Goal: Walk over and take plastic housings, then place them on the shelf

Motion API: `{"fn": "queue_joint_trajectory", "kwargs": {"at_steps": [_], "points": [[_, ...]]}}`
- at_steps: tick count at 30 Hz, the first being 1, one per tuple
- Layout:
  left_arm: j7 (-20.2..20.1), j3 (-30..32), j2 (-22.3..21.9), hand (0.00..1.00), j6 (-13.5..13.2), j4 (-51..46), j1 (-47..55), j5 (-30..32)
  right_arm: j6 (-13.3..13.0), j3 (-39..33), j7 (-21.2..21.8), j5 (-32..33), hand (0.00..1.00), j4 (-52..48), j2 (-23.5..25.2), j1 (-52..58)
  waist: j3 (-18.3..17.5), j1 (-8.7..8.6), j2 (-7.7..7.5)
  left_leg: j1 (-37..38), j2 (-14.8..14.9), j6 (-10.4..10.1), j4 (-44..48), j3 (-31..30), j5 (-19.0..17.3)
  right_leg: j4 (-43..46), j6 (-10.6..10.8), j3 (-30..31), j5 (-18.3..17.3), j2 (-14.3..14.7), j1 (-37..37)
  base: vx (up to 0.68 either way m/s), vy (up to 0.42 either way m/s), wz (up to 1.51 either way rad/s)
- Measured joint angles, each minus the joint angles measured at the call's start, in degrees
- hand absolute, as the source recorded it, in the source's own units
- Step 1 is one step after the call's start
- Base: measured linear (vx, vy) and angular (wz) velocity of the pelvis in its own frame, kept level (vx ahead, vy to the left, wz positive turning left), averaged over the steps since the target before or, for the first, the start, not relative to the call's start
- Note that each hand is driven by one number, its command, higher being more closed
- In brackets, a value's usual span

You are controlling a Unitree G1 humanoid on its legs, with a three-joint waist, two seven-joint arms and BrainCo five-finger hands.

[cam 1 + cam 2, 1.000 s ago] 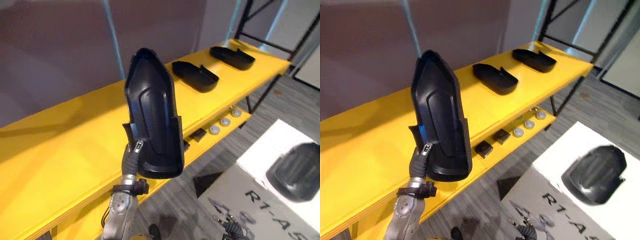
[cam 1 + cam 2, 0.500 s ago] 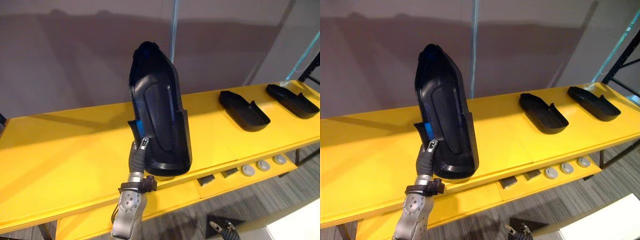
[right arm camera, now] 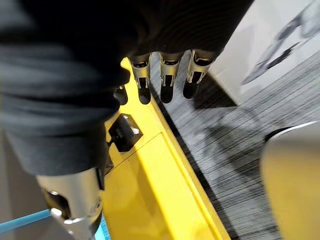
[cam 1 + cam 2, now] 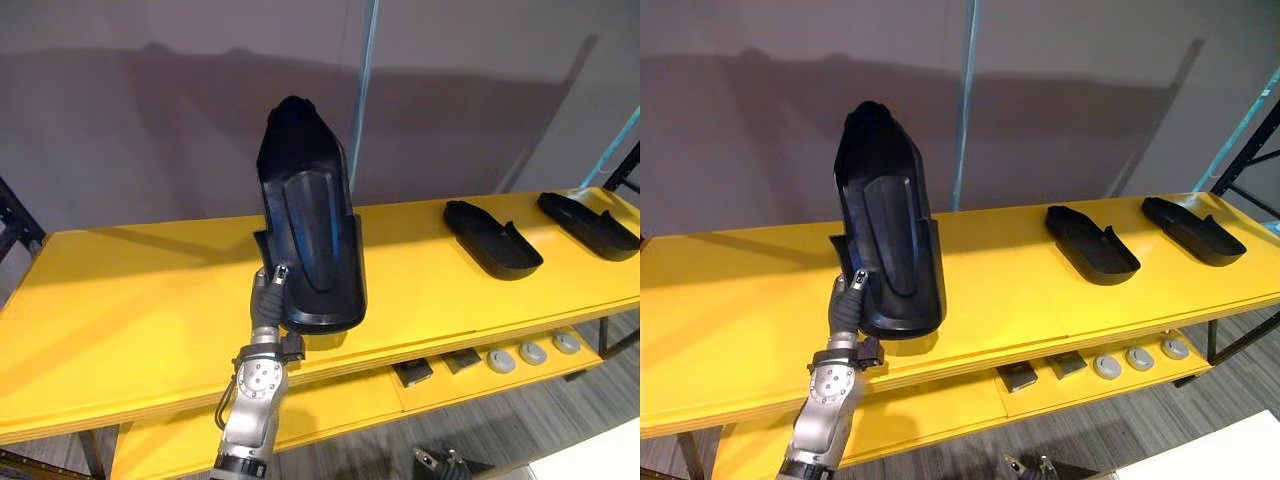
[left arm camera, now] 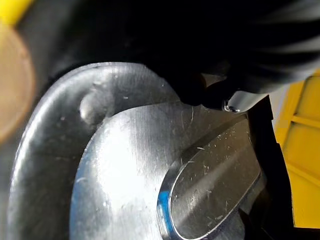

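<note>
Holding the housing (image 4: 310, 230) upright over the shelf (image 4: 120, 300), left hand (image 4: 270, 295) pinches its edge.

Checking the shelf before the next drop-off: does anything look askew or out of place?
Nothing is damaged or spilled. Two housings lie flat on the yellow shelf. The third housing stands on end, gripped by the left hand over the shelf's front, not yet set down.

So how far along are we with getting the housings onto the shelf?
Done: two black housings already lie on the yellow shelf. In hand: the left hand holds a third housing upright over the shelf, not yet set down. The right hand hangs open, empty. Left: lay this one down, then fetch and place the one on the white box.
</note>
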Motion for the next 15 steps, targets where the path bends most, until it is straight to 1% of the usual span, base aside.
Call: {"fn": "queue_joint_trajectory", "kwargs": {"at_steps": [2,3,4,5,7,9,10,12,13,15], "points": [[0.5,0.6,0.5,1.0,0.3,2.3,-1.9,0.0,0.4,0.0,0.0,0.0,0.0,0.0,-0.1,0.0,-0.2,-0.67,-0.02,0.2,0.0,0.0,-1.7,0.1,1.2,-0.5,-0.1,0.1,0.4,0.1,-0.5,-0.08,-0.021,-0.01],[0.7,1.0,0.6,1.0,0.5,4.0,-3.7,0.0,0.5,-0.1,0.0,0.0,0.0,0.1,-0.1,0.0,-0.3,-1.06,-0.04,0.2,-0.1,-0.3,-2.9,0.2,2.0,-0.5,-0.1,0.1,0.5,0.2,-1.0,-0.05,-0.021,0.01],[0.9,1.6,1.3,1.0,0.6,6.6,-5.5,-0.2,0.6,-0.2,0.0,0.0,0.0,0.3,-0.1,-0.1,-0.3,-1.53,0.03,0.8,-0.1,-0.4,-4.3,0.2,3.3,-0.6,-0.1,0.0,0.6,0.3,-1.1,0.0,0.0,0.0],[0.9,1.9,1.7,1.0,0.8,8.0,-6.4,-0.2,0.6,-0.1,0.0,0.0,0.0,0.4,-0.1,-0.3,-0.4,-1.71,0.07,1.2,-0.1,-0.4,-5.2,0.2,3.7,-0.6,-0.1,0.0,0.6,0.3,-1.1,0.01,-0.024,-0.04],[1.0,3.0,3.2,1.0,2.0,13.7,-9.5,-1.5,0.7,-0.2,-0.1,0.0,0.0,0.4,-0.1,-0.8,-0.7,-2.63,0.22,2.6,0.0,-0.2,-7.6,0.9,5.3,-0.7,-0.2,0.6,0.7,0.8,-1.3,0.02,-0.018,-0.15],[1.3,4.0,3.8,1.0,2.5,17.0,-11.3,-2.4,0.7,-0.2,0.0,0.0,0.0,0.4,-0.1,-1.4,-0.8,-3.11,0.27,2.9,0.1,-0.2,-8.4,1.4,5.8,-0.8,-0.3,1.0,0.7,1.1,-1.5,0.02,-0.007,-0.12],[1.8,4.9,4.3,1.0,2.8,20.1,-12.9,-2.4,0.7,-0.2,0.0,0.0,0.0,0.6,-0.2,-2.0,-0.8,-3.99,0.28,2.9,0.2,-0.2,-8.8,1.4,6.0,-0.9,-0.3,1.0,0.8,1.2,-1.6,0.01,-0.004,-0.03],[1.9,5.4,4.9,1.0,3.6,23.5,-14.7,-2.4,0.7,-0.3,0.0,0.0,0.0,1.3,-0.2,-2.8,-0.7,-4.92,0.34,2.8,0.2,-0.4,-9.0,1.4,6.1,-1.3,-0.3,0.9,0.8,1.3,-1.7,0.0,0.0,0.0],[1.9,5.5,5.0,1.0,4.3,25.4,-15.8,-2.4,0.7,-0.6,0.0,0.0,0.0,1.9,-0.1,-3.1,-0.6,-4.98,0.43,2.8,0.2,-0.4,-9.0,1.4,6.1,-1.4,-0.4,1.0,0.8,1.3,-1.6,0.0,0.0,0.0],[2.0,5.7,5.0,1.0,4.6,27.5,-17.2,-2.2,0.7,-1.3,0.0,0.0,0.0,2.0,-0.1,-3.2,-0.2,-5.02,0.77,2.7,0.2,-0.4,-9.0,1.4,6.1,-1.5,-0.4,1.0,0.8,1.3,-1.7,0.0,0.0,0.0]]}}
